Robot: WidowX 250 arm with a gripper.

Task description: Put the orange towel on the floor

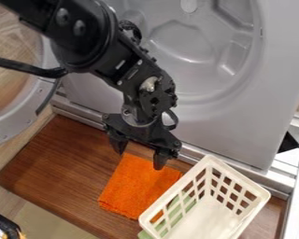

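The black gripper hangs over the upper end of the orange towel, its two fingers spread apart and open with nothing visible between them. Flat on the brown wooden board lies the orange towel, left of a white basket. Part of its right side runs behind the basket's slatted wall. Whether the fingertips touch the cloth, I cannot tell.
The white basket stands at the lower right, with something green seen through its side. Behind the wooden board rises a grey machine front, its round door swung out at left. A dark object sits at lower left.
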